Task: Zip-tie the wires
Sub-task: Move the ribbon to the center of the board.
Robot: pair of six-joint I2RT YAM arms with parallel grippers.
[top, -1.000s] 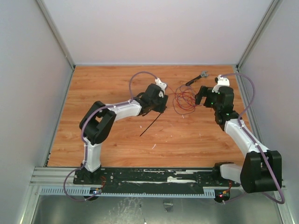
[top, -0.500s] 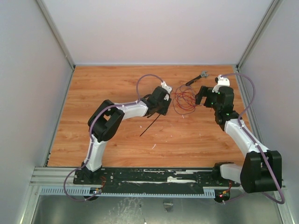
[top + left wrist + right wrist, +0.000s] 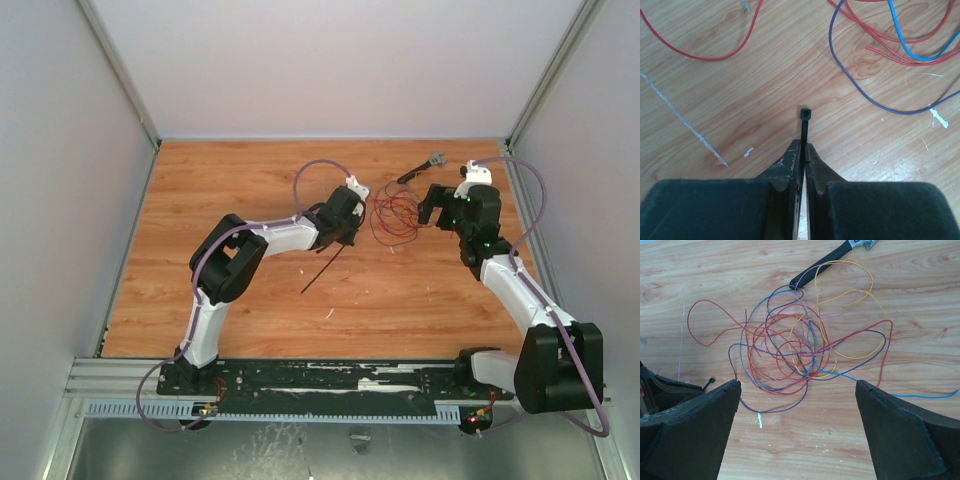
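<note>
The wires (image 3: 395, 215) lie in a loose tangle on the wooden table between the two arms, mostly red with blue, purple and yellow strands (image 3: 800, 350). My left gripper (image 3: 347, 238) sits just left of the tangle, shut on the zip tie (image 3: 322, 270), a thin black strip slanting down-left from the jaws. In the left wrist view the strip runs up between the closed fingertips (image 3: 803, 145), and its square head (image 3: 805, 114) pokes out toward the wires (image 3: 865, 50). My right gripper (image 3: 428, 205) stands open at the tangle's right edge, fingers wide apart (image 3: 797, 385), nothing between them.
A short black tool with a grey head (image 3: 420, 168) lies behind the wires (image 3: 840, 255). Grey walls close in the table on three sides. A metal rail (image 3: 320, 378) runs along the near edge by the arm bases.
My left arm has shifted right toward the wires and its jaws have closed onto the zip tie. The right arm and the wires have not moved.
</note>
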